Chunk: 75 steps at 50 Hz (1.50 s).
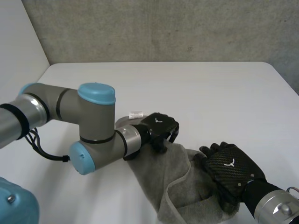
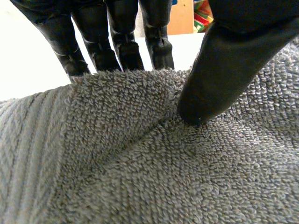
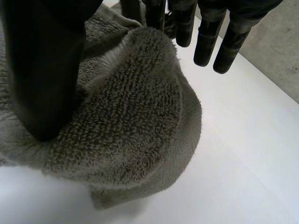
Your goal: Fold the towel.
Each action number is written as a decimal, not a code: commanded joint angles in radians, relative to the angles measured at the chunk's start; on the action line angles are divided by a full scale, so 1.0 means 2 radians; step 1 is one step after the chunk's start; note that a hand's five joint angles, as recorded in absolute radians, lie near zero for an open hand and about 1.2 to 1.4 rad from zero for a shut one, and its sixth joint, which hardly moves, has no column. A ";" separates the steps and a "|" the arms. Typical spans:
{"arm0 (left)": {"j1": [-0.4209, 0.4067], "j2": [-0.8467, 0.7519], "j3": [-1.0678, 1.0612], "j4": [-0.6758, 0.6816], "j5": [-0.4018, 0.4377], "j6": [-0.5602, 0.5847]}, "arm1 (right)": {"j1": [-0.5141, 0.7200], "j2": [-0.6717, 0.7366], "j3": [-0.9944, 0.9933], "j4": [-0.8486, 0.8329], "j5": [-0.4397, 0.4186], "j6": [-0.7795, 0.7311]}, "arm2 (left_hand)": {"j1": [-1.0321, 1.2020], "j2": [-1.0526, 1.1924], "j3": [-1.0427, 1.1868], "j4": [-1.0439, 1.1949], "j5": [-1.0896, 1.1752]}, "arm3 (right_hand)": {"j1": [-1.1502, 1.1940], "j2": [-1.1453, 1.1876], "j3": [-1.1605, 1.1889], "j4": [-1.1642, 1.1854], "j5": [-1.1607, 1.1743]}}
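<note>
Once both hands grip the cloth, the fold depends on moving them as a pair. At the left, the grey arm with light-blue caps (image 1: 93,114) reaches across the white table (image 1: 210,88). Its black left hand (image 1: 161,128) pinches the far edge of the crumpled grey terry towel (image 1: 175,186). In its wrist view the thumb (image 2: 219,70) presses into the pile while the fingers (image 2: 117,42) stand behind the raised edge. The towel lies bunched at the near side of the table, between the two hands. At the right, the black right hand (image 1: 231,170) is open at the towel's right side. Its thumb (image 3: 42,70) reaches over the loops and a rolled fold rises toward the nearest fingers, while the outer fingers (image 3: 205,42) hang free above the table.

To do this step well, I judge the hands should lift together and draw apart until the cloth hangs flat. Both pinches need to be firm, since thick terry can slip and bunched layers may drag along. Only then should one half be laid squarely over the other.

As for writing, a small white tag (image 1: 136,113) by the left wrist carries print too small to read. Each hand's back bears a white emblem (image 1: 158,120) without legible letters.
</note>
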<state>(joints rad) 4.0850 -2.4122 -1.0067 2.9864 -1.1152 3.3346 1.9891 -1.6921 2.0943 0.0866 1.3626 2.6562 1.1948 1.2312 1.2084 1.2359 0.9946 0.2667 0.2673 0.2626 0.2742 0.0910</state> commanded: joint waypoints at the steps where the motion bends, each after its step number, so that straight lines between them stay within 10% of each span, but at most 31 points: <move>1: 0.009 0.028 0.002 0.002 -0.030 -0.001 | -0.001 -0.012 -0.002 0.016 -0.007 -0.010 | 0.061 0.043 0.054 0.041 0.074 | 0.021 0.020 0.023 0.017 0.021; 19: 0.067 0.056 -0.008 -0.001 -0.107 -0.005 | 0.000 -0.048 0.001 0.044 -0.010 -0.011 | 0.052 0.034 0.046 0.032 0.065 | -0.046 -0.046 -0.044 -0.050 -0.046; 26: 0.077 0.089 -0.051 0.003 -0.104 -0.007 | 0.001 0.063 -0.015 0.017 -0.032 -0.053 | 0.038 0.020 0.031 0.017 0.051 | 0.564 0.564 0.566 0.560 0.564; 36: 0.107 0.141 -0.051 0.039 -0.107 -0.023 | -0.005 0.100 -0.238 -0.049 -0.016 0.028 | 0.019 0.001 0.012 -0.002 0.032 | 0.565 0.565 0.567 0.561 0.565; 45: 0.160 0.230 -0.082 0.120 -0.106 -0.175 | -0.027 0.105 -0.335 -0.170 0.047 0.199 | -0.009 -0.027 -0.016 -0.030 0.004 | 0.565 0.565 0.567 0.561 0.565; 63: 0.191 0.330 -0.369 0.177 -0.033 -0.202 | -0.032 0.283 -0.381 0.085 0.048 0.020 | -0.140 -0.158 -0.147 -0.160 -0.127 | 0.565 0.565 0.567 0.561 0.565; 75: 0.206 0.332 -0.501 0.239 -0.004 -0.077 | -0.040 0.348 -0.453 0.099 0.045 0.005 | -0.181 -0.199 -0.187 -0.201 -0.168 | 0.507 0.507 0.509 0.503 0.508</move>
<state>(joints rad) 4.4905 -1.7381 -1.9568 3.4403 -1.1238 3.0794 1.9066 -1.0663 1.2580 0.3252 1.4552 2.6090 0.8988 0.9093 0.9129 0.9108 0.7263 1.3198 1.3198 1.3306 1.3419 1.1439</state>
